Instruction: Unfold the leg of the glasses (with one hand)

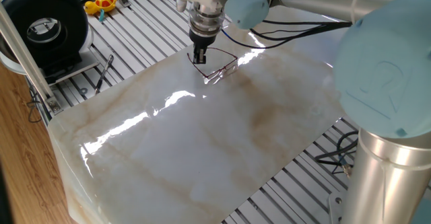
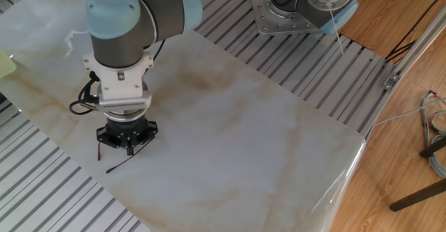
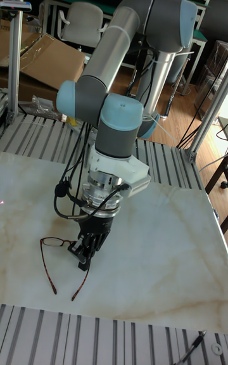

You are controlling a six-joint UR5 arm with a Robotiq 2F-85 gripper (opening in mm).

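The glasses [image 3: 58, 240] lie on the marble slab [image 1: 202, 143] near its edge, thin dark-red rims with two slender arms. In the tall view both arms point away from the front frame, towards the slab's near edge. My gripper [image 3: 83, 260] stands upright over the middle of one arm, its fingers close together on that arm. That arm [image 2: 120, 165] sticks out from under the gripper [image 2: 128, 148] in the other fixed view. In one fixed view the gripper [image 1: 200, 58] is just left of the lenses [image 1: 225, 66]. The hinge itself is in view, clear of the fingers.
The slab rests on a slotted aluminium table [image 1: 145, 29]. A black round blower [image 1: 46, 21], a yellow toy [image 1: 101, 3] and a dark pen-like tool [image 1: 104, 72] lie off the slab to the left. The arm's base [image 1: 394, 170] stands at the right.
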